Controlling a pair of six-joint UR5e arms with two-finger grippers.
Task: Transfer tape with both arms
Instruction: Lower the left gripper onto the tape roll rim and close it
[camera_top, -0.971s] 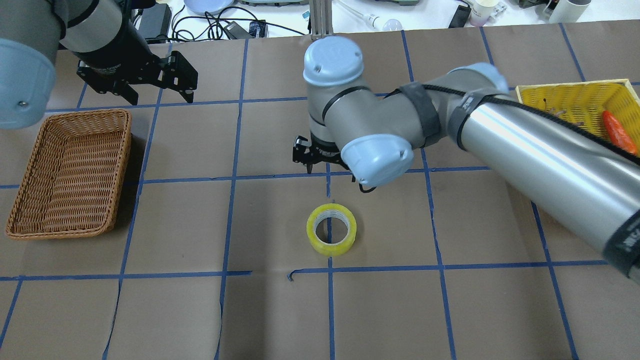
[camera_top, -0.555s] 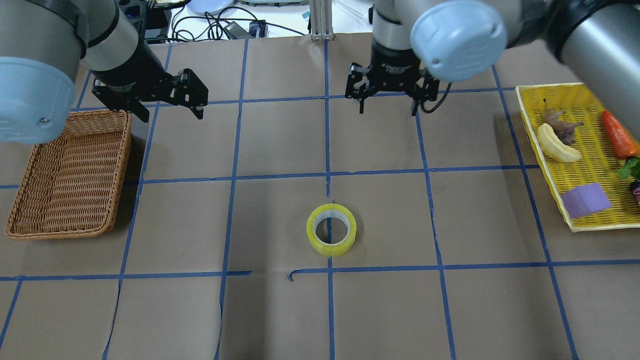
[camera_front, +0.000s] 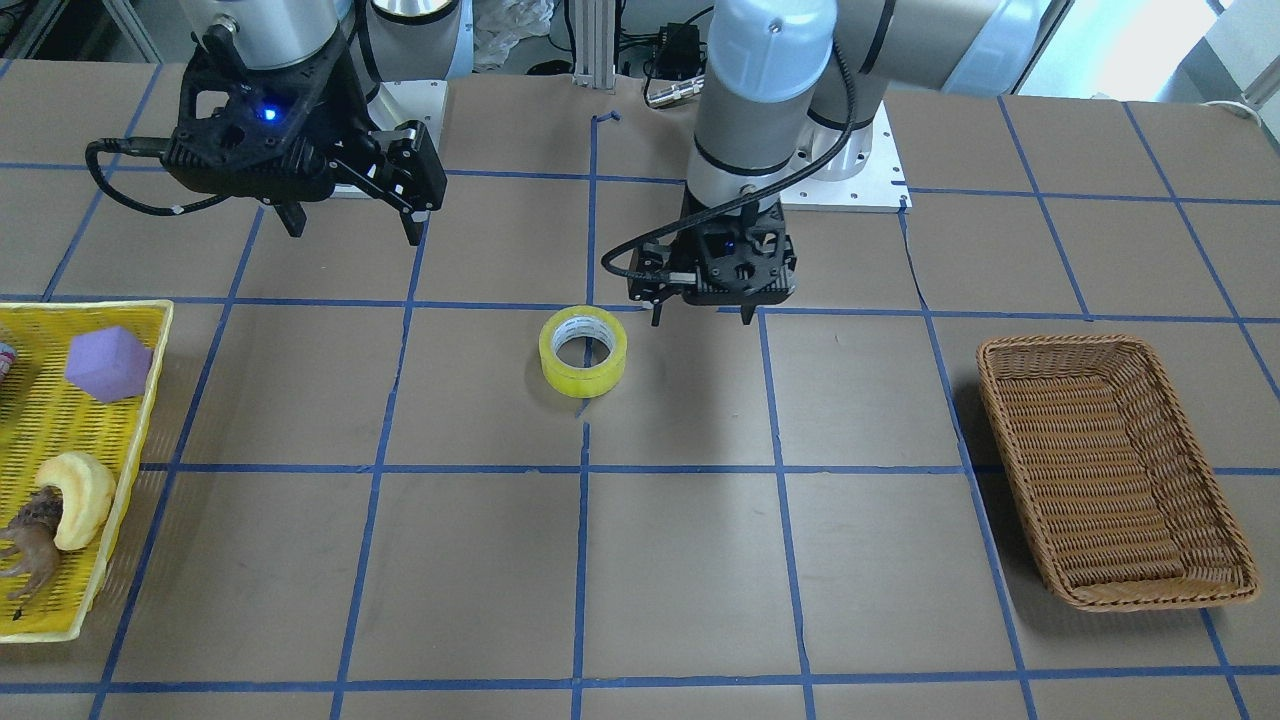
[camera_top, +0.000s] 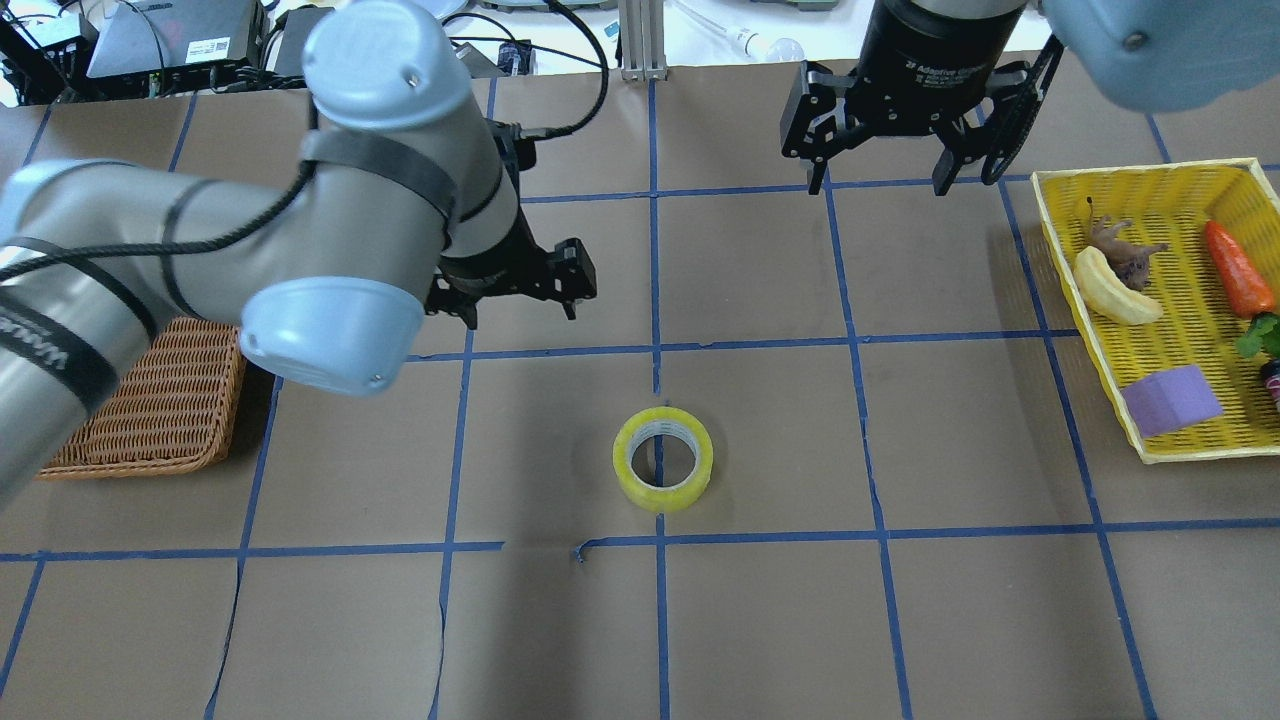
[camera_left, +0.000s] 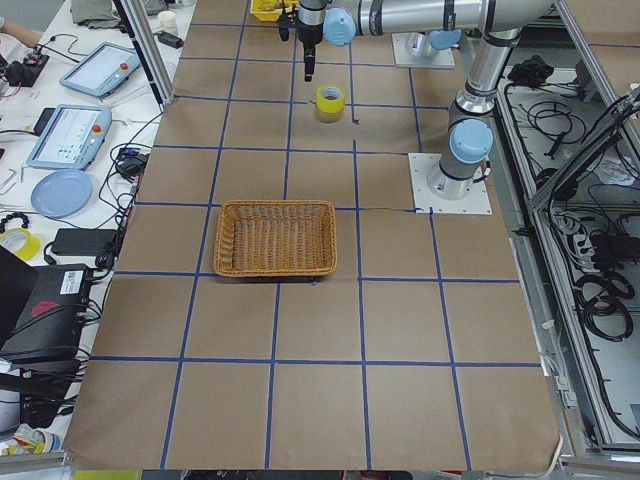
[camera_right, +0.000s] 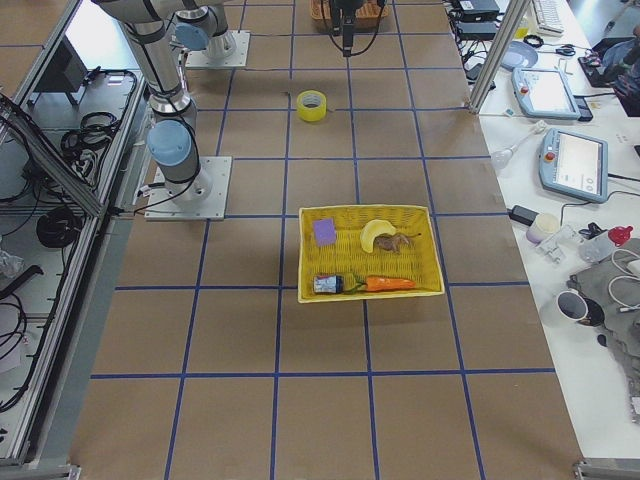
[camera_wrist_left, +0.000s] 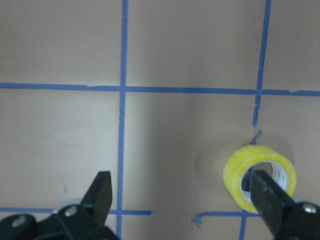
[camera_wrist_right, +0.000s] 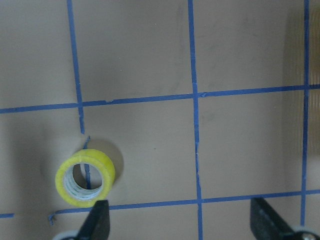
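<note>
The yellow-green tape (camera_top: 662, 458) stands on its flat side on the brown paper at a grid crossing near the table's middle, and it also shows in the front view (camera_front: 584, 350). My left gripper (camera_top: 520, 300) is open and empty. It hovers above the table, off to the tape's wicker-basket side. In the left wrist view the tape (camera_wrist_left: 259, 176) lies next to one finger (camera_wrist_left: 267, 196). My right gripper (camera_top: 880, 182) is open and empty, high over the far side of the table. The tape (camera_wrist_right: 85, 177) sits at the lower left of its wrist view.
A wicker basket (camera_top: 150, 410) stands at the left, partly under my left arm. A yellow tray (camera_top: 1140, 172) at the right holds a pale crescent toy (camera_top: 1112, 287), a carrot, a purple block and a small animal figure. Blue tape lines grid the paper.
My right gripper has drawn back from over the tape to the far right, near the yellow tray. My left arm has swung from the far left in towards the tape. The tape has not moved.
</note>
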